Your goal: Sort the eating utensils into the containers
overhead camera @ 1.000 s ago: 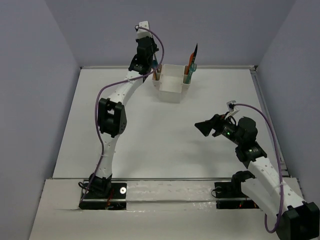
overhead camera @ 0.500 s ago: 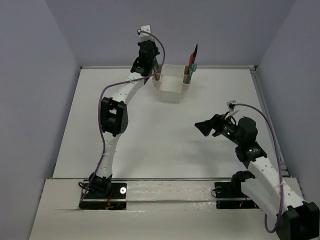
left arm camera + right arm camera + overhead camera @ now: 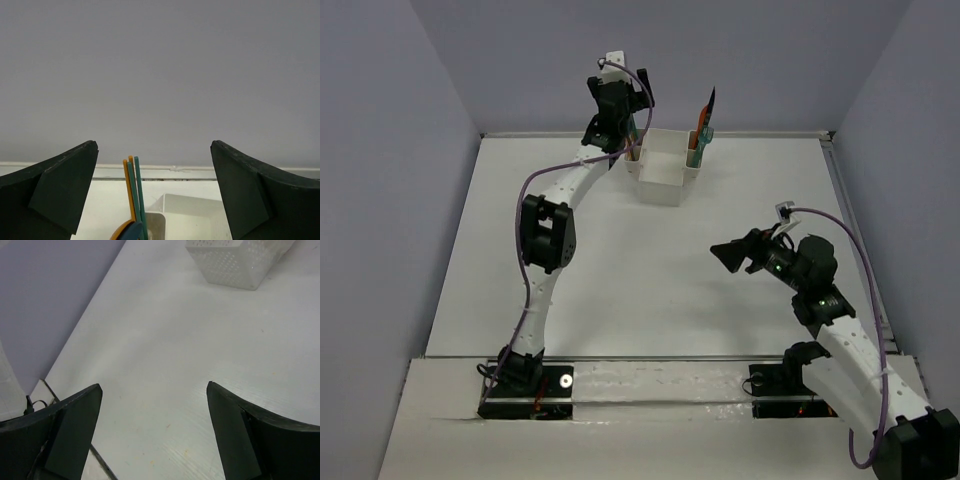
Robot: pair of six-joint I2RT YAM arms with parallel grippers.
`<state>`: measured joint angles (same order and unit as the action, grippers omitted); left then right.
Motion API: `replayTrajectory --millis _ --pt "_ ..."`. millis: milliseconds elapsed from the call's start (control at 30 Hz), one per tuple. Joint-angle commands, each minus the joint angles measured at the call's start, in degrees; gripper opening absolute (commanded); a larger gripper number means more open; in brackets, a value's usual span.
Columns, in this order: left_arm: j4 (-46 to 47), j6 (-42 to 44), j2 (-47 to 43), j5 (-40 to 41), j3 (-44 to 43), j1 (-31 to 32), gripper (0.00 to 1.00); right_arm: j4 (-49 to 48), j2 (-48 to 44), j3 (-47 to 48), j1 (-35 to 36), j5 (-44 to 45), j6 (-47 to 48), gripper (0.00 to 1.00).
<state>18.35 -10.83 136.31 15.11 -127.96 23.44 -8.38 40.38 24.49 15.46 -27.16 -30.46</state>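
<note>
The white caddy [image 3: 665, 168] stands at the far middle of the table. My left gripper [image 3: 625, 130] hangs over its left side compartment, jaws wide open and holding nothing. In the left wrist view, orange and teal chopsticks [image 3: 132, 192] stand upright between the open left gripper's [image 3: 154, 145] fingers, touching neither. A blue and orange utensil end [image 3: 129, 232] shows beside the caddy's rim [image 3: 192, 210]. More utensils [image 3: 704, 122] stick up from the right side compartment. My right gripper [image 3: 722, 252] hovers open over bare table at the right; the right wrist view shows the right gripper [image 3: 152, 386] empty.
The perforated caddy wall [image 3: 240, 262] lies far ahead of the right gripper. Grey walls enclose the table on the far, left and right sides. A raised rail [image 3: 855, 230] runs along the right table edge.
My left gripper has gone from shut to wide open above the caddy's left compartment and has sunk slightly. The right arm has not moved.
</note>
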Motion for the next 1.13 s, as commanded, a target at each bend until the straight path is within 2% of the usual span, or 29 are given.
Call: replayTrajectory --millis 0,33,200,300,433,467,500,533,633,733,833,933,1100 --pt "1.69 -0.41 -12.72 -2.98 -1.41 1.43 0.99 -0.85 -2.41 1.43 0.44 2.37 -0.30 0.93" --pt "1.43 -0.42 -14.22 -3.33 -1.41 1.43 0.99 -0.32 -2.67 1.87 0.44 3.07 -0.65 1.00" --pt "-1.12 -1.83 -26.08 -5.80 0.60 4.24 0.99 6.61 -4.61 5.57 0.44 7.64 -1.27 1.00" --pt "-4.02 -1.83 -33.90 -5.45 4.81 6.70 0.99 12.94 -6.54 9.60 0.44 10.71 -0.39 1.00" --pt "-8.49 -4.72 -44.97 -4.66 14.65 8.02 0.99 18.30 -11.02 13.82 0.44 15.28 0.22 1.00" --pt "-10.68 -5.51 -49.95 -4.48 19.63 8.02 0.99 20.40 -12.77 15.31 0.44 17.21 0.31 1.00" --pt "-11.75 -9.17 -58.96 -3.00 30.73 8.02 0.99 22.77 -15.48 16.89 0.44 20.01 0.40 1.00" --pt "-11.76 -9.21 -59.05 -2.99 30.84 8.02 0.99 22.80 -15.51 16.91 0.44 20.04 0.40 1.00" --pt "-10.62 -11.92 -76.21 -1.23 51.42 8.02 0.99 24.98 -18.84 17.70 0.44 23.28 0.40 1.00" --pt "-10.96 -12.81 -85.13 -0.27 62.44 8.02 0.99 26.39 -20.77 19.01 0.44 25.57 0.66 1.00" --pt "-15.95 -12.90 -95.76 -0.79 68.78 8.02 0.99 28.76 -21.13 20.33 0.44 26.89 1.45 1.00" --pt "-21.13 -12.46 -100.26 -1.14 72.84 8.02 0.99 30.00 -21.31 20.69 0.44 28.46 1.81 1.00" --pt "-23.27 -11.32 -103.88 -2.11 76.46 8.02 0.99 29.83 -21.05 21.30 0.44 28.74 2.15 1.00"
